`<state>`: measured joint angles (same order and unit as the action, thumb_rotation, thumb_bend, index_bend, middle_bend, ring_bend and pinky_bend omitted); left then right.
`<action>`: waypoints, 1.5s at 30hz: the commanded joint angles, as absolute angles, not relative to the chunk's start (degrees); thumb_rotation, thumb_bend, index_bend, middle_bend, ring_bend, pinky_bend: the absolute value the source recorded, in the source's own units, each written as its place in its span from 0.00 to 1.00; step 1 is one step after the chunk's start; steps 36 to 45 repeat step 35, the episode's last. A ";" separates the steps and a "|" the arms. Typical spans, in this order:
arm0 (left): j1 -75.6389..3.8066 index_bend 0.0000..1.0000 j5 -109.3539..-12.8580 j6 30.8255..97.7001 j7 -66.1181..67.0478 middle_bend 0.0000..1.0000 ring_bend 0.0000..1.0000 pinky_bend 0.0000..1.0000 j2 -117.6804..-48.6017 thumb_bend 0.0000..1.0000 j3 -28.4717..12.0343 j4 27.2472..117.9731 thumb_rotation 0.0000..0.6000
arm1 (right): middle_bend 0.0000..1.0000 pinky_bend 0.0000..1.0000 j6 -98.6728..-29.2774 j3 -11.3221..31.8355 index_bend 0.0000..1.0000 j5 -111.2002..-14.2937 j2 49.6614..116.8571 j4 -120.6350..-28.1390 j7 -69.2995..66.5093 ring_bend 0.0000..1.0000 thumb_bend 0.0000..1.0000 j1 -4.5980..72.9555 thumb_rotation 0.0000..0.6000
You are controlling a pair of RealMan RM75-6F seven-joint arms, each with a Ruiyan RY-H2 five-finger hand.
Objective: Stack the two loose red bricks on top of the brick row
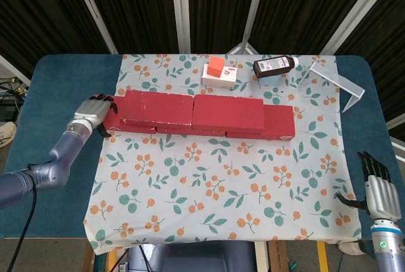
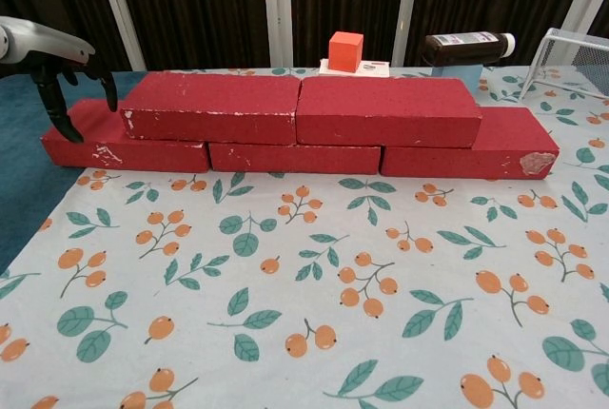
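Three red bricks form a bottom row (image 2: 293,156) on the floral cloth. Two more red bricks lie on top of it, end to end: the left upper brick (image 1: 158,108) (image 2: 211,107) and the right upper brick (image 1: 228,112) (image 2: 385,110). My left hand (image 1: 95,111) (image 2: 57,71) hovers at the row's left end with fingers spread, holding nothing, just clear of the left upper brick. My right hand (image 1: 377,191) stays low at the table's near right corner, fingers extended and empty; the chest view does not show it.
An orange cube (image 1: 216,65) sits on a white box (image 1: 220,80) behind the bricks. A dark bottle (image 1: 274,66) lies on its side to their right. A white wire rack (image 1: 338,83) stands at the back right.
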<state>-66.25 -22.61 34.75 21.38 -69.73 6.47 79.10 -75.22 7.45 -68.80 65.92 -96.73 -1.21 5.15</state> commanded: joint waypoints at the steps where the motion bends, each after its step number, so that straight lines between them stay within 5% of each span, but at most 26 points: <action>1: -63.71 0.29 -24.47 39.17 19.41 0.09 0.00 0.12 -63.49 0.00 6.21 87.04 1.00 | 0.01 0.00 -75.30 7.45 0.00 -68.82 65.89 -96.77 -1.22 0.00 0.05 5.10 1.00; 8: -46.76 0.17 -43.42 61.89 7.17 0.05 0.00 0.13 -58.74 0.00 5.94 100.94 1.00 | 0.01 0.00 -75.43 7.33 0.00 -69.38 65.94 -96.79 -1.32 0.00 0.05 5.14 1.00; 19: -26.96 0.15 -65.86 85.90 -0.12 0.04 0.00 0.13 -67.54 0.00 10.65 95.89 1.00 | 0.01 0.00 -77.24 6.87 0.00 -71.95 66.62 -96.36 -1.04 0.00 0.05 4.87 1.00; 31: -19.51 0.14 -72.72 89.44 1.06 0.05 0.00 0.13 -74.78 0.00 8.50 91.08 1.00 | 0.01 0.00 -79.18 6.66 0.00 -74.10 67.04 -96.35 -0.73 0.00 0.05 4.52 1.00; 45: -18.19 0.14 -74.22 89.93 1.30 0.05 0.00 0.12 -75.02 0.00 7.38 90.31 1.00 | 0.01 0.00 -79.35 6.55 0.00 -74.54 67.44 -96.34 -0.21 0.00 0.05 4.62 1.00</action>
